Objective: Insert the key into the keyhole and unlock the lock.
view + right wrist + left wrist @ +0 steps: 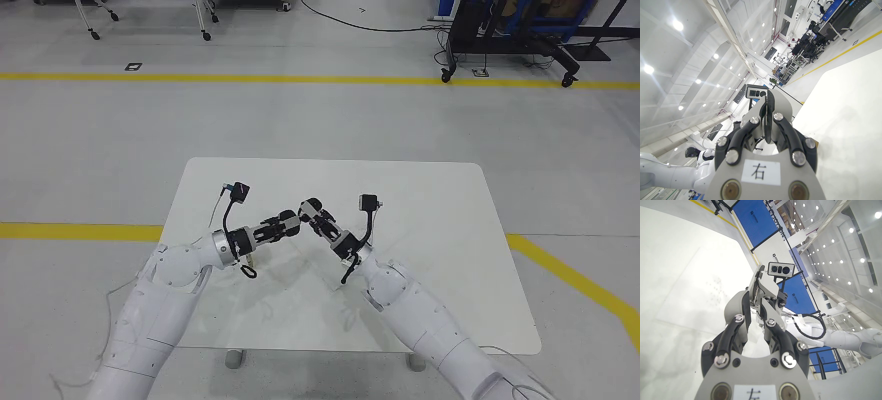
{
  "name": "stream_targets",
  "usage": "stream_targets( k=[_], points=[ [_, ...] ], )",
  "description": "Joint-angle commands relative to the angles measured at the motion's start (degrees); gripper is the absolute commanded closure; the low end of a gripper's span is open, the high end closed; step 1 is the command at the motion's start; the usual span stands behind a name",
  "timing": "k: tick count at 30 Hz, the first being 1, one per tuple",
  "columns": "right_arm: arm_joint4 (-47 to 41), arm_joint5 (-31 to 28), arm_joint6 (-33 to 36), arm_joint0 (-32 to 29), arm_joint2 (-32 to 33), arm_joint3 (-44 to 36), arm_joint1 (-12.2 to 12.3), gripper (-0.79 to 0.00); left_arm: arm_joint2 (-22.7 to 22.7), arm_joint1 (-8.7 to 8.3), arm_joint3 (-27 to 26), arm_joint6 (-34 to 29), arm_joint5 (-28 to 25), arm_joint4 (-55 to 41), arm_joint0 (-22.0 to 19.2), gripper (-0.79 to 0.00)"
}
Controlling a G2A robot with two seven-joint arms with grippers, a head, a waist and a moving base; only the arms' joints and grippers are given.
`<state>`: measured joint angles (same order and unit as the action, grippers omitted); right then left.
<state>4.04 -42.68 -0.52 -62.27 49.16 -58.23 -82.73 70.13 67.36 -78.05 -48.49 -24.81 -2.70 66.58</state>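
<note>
Centrally, left gripper (291, 220) beside right gripper (309, 211), each white-labelled

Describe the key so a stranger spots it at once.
Over the middle of the white table, the left gripper faces the right gripper. The thin flat silvery key sits edge-on between the right one's black pads, the only metal sliver there.

White arms (160, 300) carry grey end effectors (766, 102) (black linkages (786, 130), silver screws (778, 116)).
</note>
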Motion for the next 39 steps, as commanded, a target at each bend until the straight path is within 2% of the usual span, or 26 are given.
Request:
stream_targets(
  k=[1, 4, 6, 24, 29, 34, 39],
  points=[
    [0.4, 0.12, -0.11, -0.11, 0.18, -0.07, -0.09, 0.0, -0.13, -0.05, 0.03, -0.04, 0.19, 0.05, -0.04, -0.089],
    [1.33, 0.35, -0.38, -0.3, 0.44, -0.18, -0.2, 0.0, -0.3, -0.1, 0.09, 0.16, 0.65, 0.11, -0.11, -0.077],
    [1.95, 0.45, -0.6, -0.44, 0.63, -0.29, -0.27, 0.0, -0.34, -0.14, 0.16, 0.54, 1.18, 0.15, -0.08, 0.0],
    [3.53, 0.9, 0.3, -2.0, 2.83, -1.72, -0.53, 0.0, 1.42, -0.83, -0.66, 1.86, 2.67, -1.24, 0.59, 0.0],
    [3.31, 1.05, 0.75, -2.14, 3.35, -1.74, -0.65, 0.0, 1.25, -0.97, -0.98, 0.85, 2.25, -1.85, 0.81, -0.123],
    [3.09, 1.33, 1.21, -2.13, 3.67, -1.55, -0.83, 0.0, 0.95, -1.05, -0.93, 0.26, 2.27, -2.56, 0.72, -0.191],
    [2.98, 1.44, 1.68, -2.07, 3.75, -1.49, -1.04, 0.0, 0.54, -1.08, -0.49, -0.45, 1.83, -3.39, 0.38, -0.2]
  ],
)
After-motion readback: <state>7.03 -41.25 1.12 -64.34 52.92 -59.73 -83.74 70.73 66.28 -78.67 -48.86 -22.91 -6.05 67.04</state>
